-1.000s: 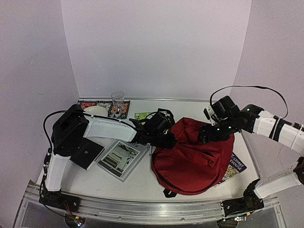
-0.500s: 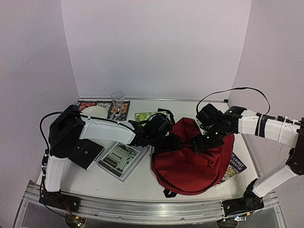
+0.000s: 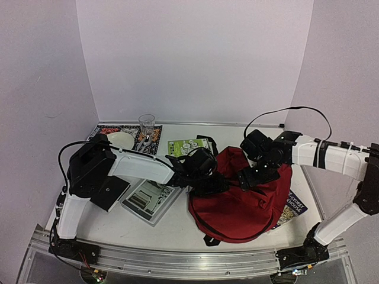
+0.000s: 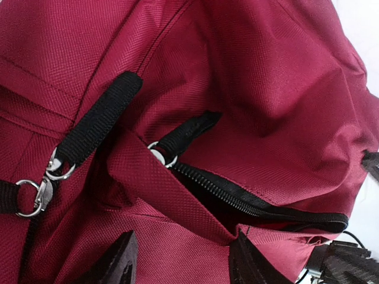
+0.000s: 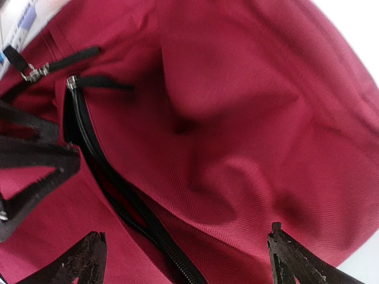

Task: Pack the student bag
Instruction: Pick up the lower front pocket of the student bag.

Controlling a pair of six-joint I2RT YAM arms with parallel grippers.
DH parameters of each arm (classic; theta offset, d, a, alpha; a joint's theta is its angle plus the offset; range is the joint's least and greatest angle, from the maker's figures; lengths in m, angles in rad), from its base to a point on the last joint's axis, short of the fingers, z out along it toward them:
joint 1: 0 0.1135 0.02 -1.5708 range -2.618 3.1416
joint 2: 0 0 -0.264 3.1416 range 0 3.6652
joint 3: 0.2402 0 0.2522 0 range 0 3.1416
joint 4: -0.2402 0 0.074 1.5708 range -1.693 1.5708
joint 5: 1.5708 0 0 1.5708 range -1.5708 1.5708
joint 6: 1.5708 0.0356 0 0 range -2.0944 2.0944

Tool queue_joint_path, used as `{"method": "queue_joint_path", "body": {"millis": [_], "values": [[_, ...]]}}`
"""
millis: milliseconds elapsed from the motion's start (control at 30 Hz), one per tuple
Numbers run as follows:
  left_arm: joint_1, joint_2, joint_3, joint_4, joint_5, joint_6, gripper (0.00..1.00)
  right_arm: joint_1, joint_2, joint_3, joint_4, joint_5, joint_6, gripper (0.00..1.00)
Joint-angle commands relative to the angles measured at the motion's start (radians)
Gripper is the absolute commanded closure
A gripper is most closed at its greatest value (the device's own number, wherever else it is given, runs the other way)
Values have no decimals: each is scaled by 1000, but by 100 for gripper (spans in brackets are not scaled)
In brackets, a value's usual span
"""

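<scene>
The student bag lies on the table, right of centre, beneath both grippers. The right gripper hangs wide open above its fabric; the left gripper straddles a fold by the zip, and whether it grips cannot be told.

The student bag is of dark-red woven cloth, matt, with a fine grain that shows well from close. Its zip has small black teeth with a little shine. The pull tabs are black webbing, coarser than the cloth, and the rings on them are bright polished metal. The right gripper has black matt fingers with a rough, grainy edge. The left arm and the right arm wear smooth white plastic shells. The table is white and smooth. At its eleven o'clock stands a tumbler of clear glass beside a smooth cream bowl. At six o'clock runs a rail of dull grey metal.
</scene>
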Motion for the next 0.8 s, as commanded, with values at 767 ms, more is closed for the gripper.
{"method": "queue_joint_path", "body": {"millis": [767], "values": [[-6,35,-41,36,12,-2,55,46,270,100,-87,154,-22,6]]}}
